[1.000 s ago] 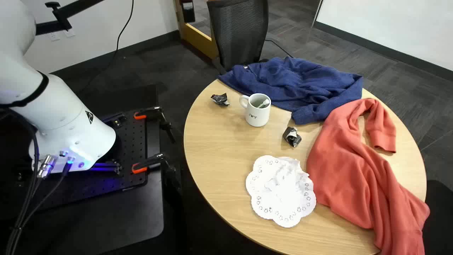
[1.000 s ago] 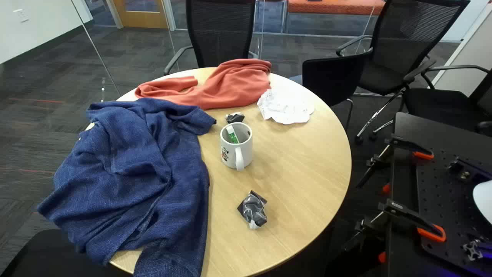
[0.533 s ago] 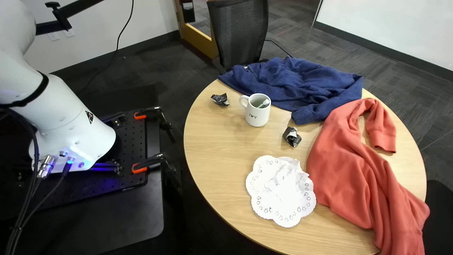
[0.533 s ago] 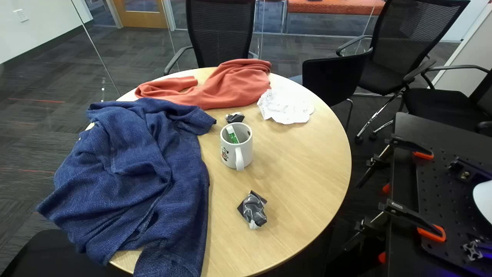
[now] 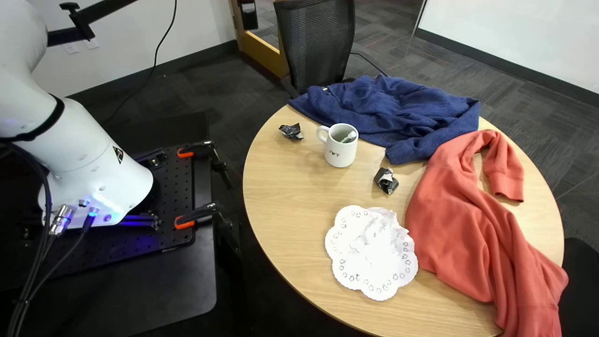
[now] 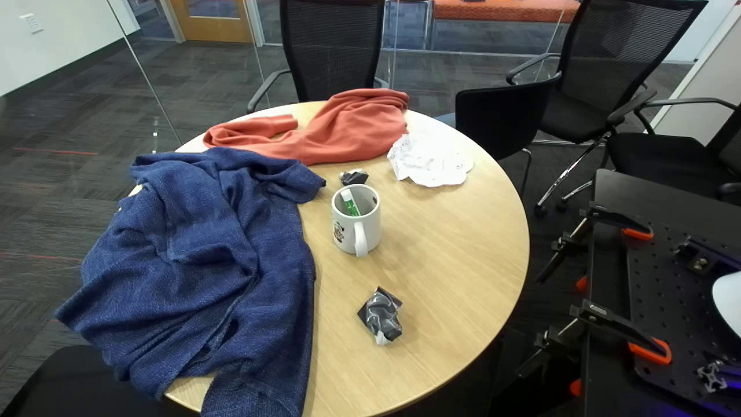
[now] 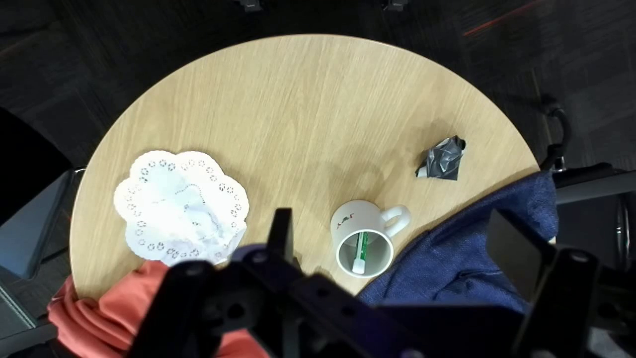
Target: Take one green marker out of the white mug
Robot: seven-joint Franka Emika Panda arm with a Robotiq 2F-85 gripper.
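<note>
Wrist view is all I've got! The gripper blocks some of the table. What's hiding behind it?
Observer: In both exterior views, a second crumpled black scrap lies between the white mug and the orange sweater.
Operator: Does the mug's other side have a picture?
Observer: Yes, an exterior view shows a small print facing the navy sweater.
Operator: Where's the robot's base?
Observer: On a black stand, apart from the round table, in an exterior view.

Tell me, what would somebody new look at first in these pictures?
Probably the big red sweater and the blue sweater, sprawled on the table in both exterior views. The bright white doily, lying next to the red sweater, likely catches the eye too. Then maybe the white mug near the blue sweater, with a green marker slanting inside.
</note>
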